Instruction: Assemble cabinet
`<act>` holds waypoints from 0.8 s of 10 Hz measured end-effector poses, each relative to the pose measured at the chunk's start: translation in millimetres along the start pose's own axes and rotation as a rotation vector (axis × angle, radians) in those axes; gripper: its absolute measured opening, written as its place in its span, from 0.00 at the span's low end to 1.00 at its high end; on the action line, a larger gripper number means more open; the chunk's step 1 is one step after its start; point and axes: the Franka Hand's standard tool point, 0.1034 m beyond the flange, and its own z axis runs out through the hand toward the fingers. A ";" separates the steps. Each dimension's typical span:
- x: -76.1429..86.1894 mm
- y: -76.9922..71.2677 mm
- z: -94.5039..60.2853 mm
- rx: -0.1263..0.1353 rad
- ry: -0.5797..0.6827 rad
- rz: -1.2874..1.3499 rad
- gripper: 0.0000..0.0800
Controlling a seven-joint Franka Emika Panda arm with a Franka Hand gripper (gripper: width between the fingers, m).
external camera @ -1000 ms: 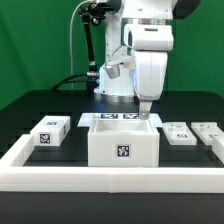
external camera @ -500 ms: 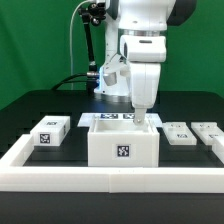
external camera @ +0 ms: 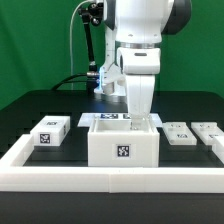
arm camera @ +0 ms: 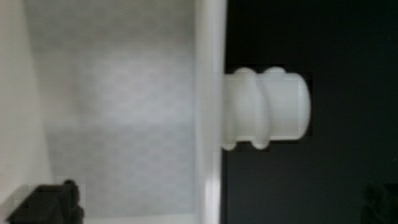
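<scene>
The cabinet (external camera: 122,142) is a white open-topped box with a marker tag on its front, standing in the middle of the black table. My gripper (external camera: 138,115) hangs straight down at the box's back rim, toward the exterior view's right, with its fingertips hidden by the rim. In the wrist view a white cabinet wall (arm camera: 125,110) fills one side, and a ribbed white knob (arm camera: 267,108) sticks out of its edge over the black table. One dark finger (arm camera: 48,203) shows against the wall. The other finger shows faintly against the black table.
A white tagged block (external camera: 50,131) lies at the exterior view's left of the cabinet. Two flat white tagged pieces (external camera: 180,133) (external camera: 208,133) lie at its right. The marker board (external camera: 110,117) lies behind the box. A low white border frame (external camera: 110,178) runs along the front.
The arm has shifted toward the exterior view's left and the gripper has come a little lower at the box's back rim. The cabinet and loose pieces have not moved.
</scene>
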 end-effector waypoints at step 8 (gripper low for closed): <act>-0.6 -3.8 9.8 0.020 0.003 0.010 0.66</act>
